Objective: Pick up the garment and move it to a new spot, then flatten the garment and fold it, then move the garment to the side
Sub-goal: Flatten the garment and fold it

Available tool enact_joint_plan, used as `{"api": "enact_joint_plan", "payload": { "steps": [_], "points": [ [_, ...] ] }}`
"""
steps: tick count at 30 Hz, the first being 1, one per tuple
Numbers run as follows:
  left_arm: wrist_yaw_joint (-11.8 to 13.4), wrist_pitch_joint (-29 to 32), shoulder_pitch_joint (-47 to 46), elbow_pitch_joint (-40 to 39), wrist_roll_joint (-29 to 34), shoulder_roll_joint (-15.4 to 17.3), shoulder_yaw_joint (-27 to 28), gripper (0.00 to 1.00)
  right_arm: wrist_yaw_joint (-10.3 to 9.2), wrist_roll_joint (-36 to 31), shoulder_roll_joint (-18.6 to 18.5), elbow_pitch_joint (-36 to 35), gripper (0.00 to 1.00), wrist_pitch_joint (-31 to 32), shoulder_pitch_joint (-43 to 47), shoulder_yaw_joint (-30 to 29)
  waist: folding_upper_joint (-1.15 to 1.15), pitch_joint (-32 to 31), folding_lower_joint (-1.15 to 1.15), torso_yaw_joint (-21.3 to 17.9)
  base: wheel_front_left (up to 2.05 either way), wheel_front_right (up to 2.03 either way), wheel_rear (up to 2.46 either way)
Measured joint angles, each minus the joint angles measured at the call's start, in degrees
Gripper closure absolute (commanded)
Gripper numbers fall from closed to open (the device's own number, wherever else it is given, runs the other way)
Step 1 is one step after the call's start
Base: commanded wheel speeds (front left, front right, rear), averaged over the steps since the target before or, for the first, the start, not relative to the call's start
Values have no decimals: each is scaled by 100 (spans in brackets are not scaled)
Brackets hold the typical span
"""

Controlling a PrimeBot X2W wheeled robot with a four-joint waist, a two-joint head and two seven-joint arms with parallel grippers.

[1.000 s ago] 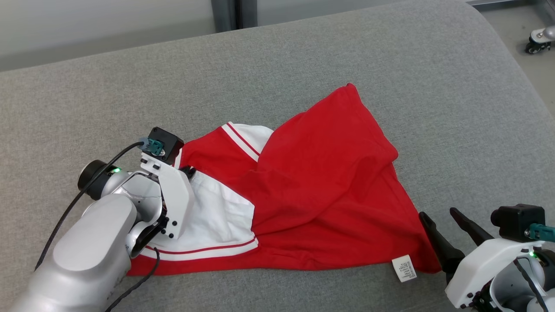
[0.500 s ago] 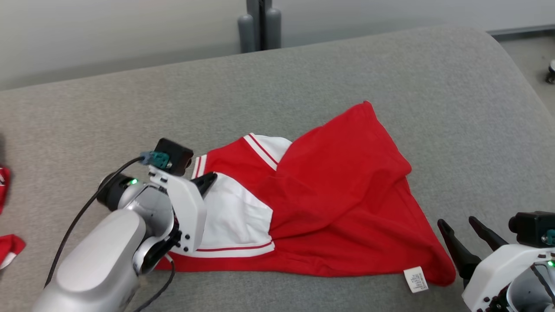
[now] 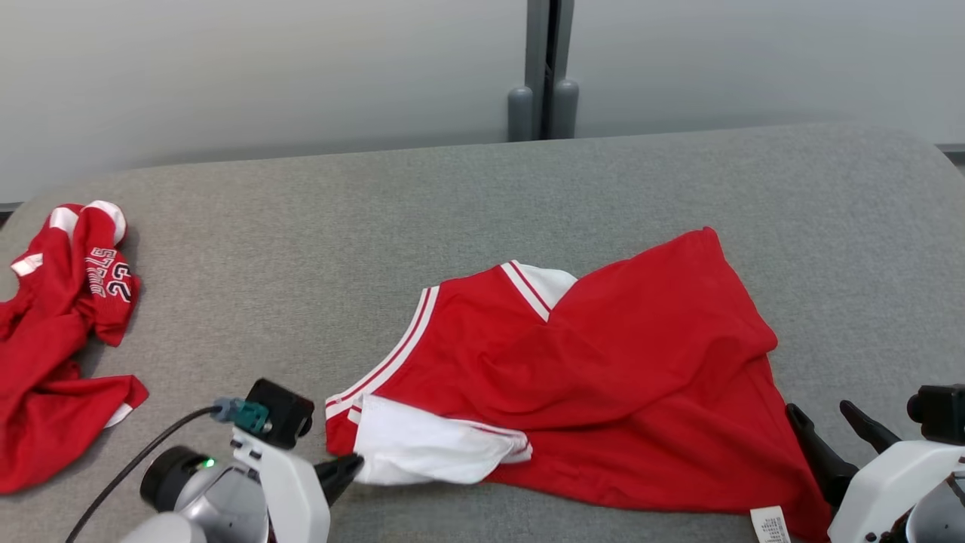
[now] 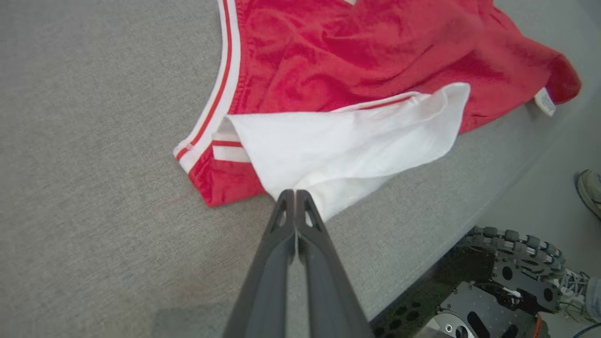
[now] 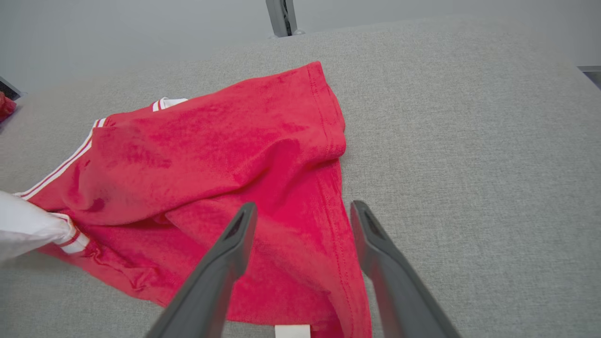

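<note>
Below the near edge of the desk [image 3: 301, 226], nearer than the garment [image 3: 641, 362], the robot's dark wheeled base [image 4: 507, 281] stands on the floor with a person's shoe [image 4: 589, 190] beside it. At the garment's near left corner the left gripper [image 4: 295, 193] has its fingers pressed together on the tip of a white flap, the cloth's turned-out inside, which draws to a point at the fingertips. At the garment's near right corner the right gripper [image 5: 303, 206] hangs with its fingers spread and holds nothing, one finger over the red cloth, the other along its right hem. A white label [image 3: 769, 524] sticks out of the near hem just left of that gripper. The garment is a red sleeveless shirt with white-and-red trim, lying rumpled and partly folded over itself on the grey desk. Well to its left lies a crumpled red shirt [image 3: 60, 339] with white printing. Beyond the garment, past the far edge, a grey post [image 3: 543, 68] rises against a pale wall.
</note>
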Motion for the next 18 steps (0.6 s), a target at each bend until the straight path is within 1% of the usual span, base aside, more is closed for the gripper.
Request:
{"api": "enact_joint_plan", "payload": {
  "steps": [2,9,13,14,15,18],
  "points": [
    [111,105,186,-218,-65,144,9,100,-1,0,1,-16,0,32,4,-13,0,-40,0,53,0,0,0],
    [442,476,843,-678,-414,476,-10,100,0,0,15,-36,0,108,41,-67,0,-118,0,95,0,0,0],
    [619,582,1139,-821,-609,520,-30,100,0,-1,68,-31,0,140,116,-93,0,-145,0,77,0,0,0],
    [670,593,1199,-839,-610,522,-35,75,0,-1,79,-30,0,140,123,-94,0,-148,0,70,0,0,0],
    [716,597,1225,-840,-609,527,-40,0,0,-2,86,-30,0,141,124,-94,0,-150,0,62,0,0,0],
    [784,692,1332,-842,-671,559,-71,0,-1,-3,111,-30,0,146,140,-97,0,-155,0,31,0,0,0]
  ]
}}
